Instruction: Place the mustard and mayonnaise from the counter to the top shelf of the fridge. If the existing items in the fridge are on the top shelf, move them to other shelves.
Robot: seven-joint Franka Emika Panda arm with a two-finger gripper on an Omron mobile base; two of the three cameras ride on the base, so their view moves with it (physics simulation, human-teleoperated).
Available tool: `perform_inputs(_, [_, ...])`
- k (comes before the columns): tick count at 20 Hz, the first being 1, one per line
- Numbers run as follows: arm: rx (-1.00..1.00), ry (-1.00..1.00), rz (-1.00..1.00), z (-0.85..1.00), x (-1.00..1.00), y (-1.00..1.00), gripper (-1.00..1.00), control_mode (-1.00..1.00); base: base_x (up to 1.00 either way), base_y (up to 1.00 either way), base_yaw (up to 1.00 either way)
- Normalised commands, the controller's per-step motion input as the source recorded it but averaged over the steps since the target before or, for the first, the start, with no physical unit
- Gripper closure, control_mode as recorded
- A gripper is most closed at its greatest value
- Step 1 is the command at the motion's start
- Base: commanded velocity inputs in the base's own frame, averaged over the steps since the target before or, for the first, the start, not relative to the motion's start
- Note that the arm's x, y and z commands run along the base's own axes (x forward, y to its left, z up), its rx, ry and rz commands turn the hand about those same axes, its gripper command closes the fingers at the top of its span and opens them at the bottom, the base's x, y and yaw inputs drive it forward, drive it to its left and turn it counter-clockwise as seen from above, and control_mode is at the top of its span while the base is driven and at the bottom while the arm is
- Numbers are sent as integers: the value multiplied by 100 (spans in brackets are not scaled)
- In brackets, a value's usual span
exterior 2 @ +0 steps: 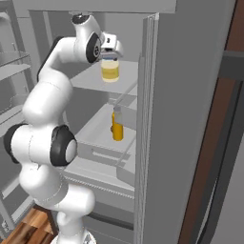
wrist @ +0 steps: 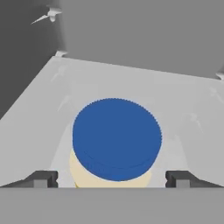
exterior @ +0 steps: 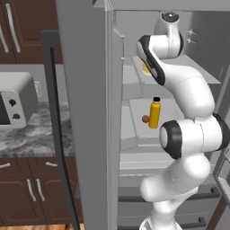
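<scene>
The mayonnaise stands upright on the top shelf of the fridge, so that half of the job looks done. In the hand view its blue lid sits in the centre of the frame, with the pale shelf running away behind it toward twelve o'clock and the fridge's back wall beyond.

One level down, the tall orange-yellow bottle with the black cap stands on a lower shelf, and the small brown ball lies just beside it at about eight o'clock in the left base view. Neither is on the top shelf, so I judge the existing items need no shifting now.

What is left, as far as the frames tell — the mustard. I cannot find it inside the fridge; the stretch of counter in the left base view carries a toaster oven and no yellow squeeze bottle that I can make out, so its place cannot be told.

The gripper hangs directly above the jar. Its two dark fingertips stand wide apart, at roughly eight and four o'clock of the lid, each clear of the jar's sides — released, holding nothing. From the right base view the hand sits just over the lid; whether it grazes it I cannot tell.
</scene>
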Motion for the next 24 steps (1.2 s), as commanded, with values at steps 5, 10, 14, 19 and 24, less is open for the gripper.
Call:
perform_inputs(5, [-2,-32,0,-2,-97,0,-100,-100,0,0,0])
perform_inputs(10, [-4,-48,2,-3,-100,0,-100,-100,0,0,0])
perform_inputs(14, [-3,-30,2,14,-100,0,-100,-100,0,0,0])
perform_inputs(19, [-5,-5,2,7,-100,0,-100,-100,0,0,0])
perform_inputs(24, [-4,7,6,0,-100,0,-100,-100,0,0,0])
